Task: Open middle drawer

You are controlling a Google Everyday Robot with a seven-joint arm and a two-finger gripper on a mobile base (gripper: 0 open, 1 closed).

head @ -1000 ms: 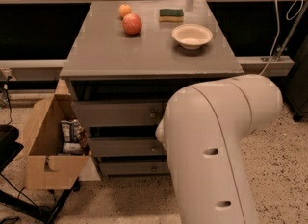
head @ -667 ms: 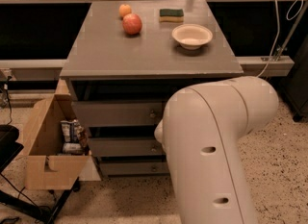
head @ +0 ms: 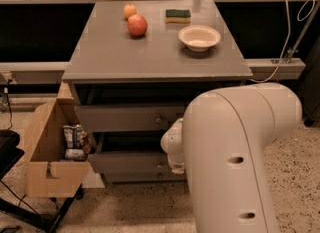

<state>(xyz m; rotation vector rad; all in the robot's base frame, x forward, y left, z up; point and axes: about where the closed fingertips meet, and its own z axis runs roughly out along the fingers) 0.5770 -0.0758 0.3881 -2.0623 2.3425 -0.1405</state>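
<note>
The grey cabinet (head: 150, 62) has three stacked drawer fronts. The middle drawer (head: 125, 161) is the second front, with a small round knob (head: 160, 166) and a dark gap above it. The taller top drawer (head: 120, 118) sits above it and the narrow lowest drawer (head: 130, 177) below. My big white arm (head: 235, 162) fills the lower right. My gripper (head: 174, 162) is at the arm's left end, right beside the middle drawer's knob and mostly hidden by the wrist.
On the cabinet top lie a red apple (head: 137, 25), an orange (head: 130, 10), a green sponge (head: 178, 15) and a white bowl (head: 199, 37). An open cardboard box (head: 45, 152) with packets stands left of the cabinet. A white cable (head: 290, 32) hangs at the right.
The arm's bulk has shifted only slightly. The middle drawer has come out slightly; the things on the cabinet top look the same.
</note>
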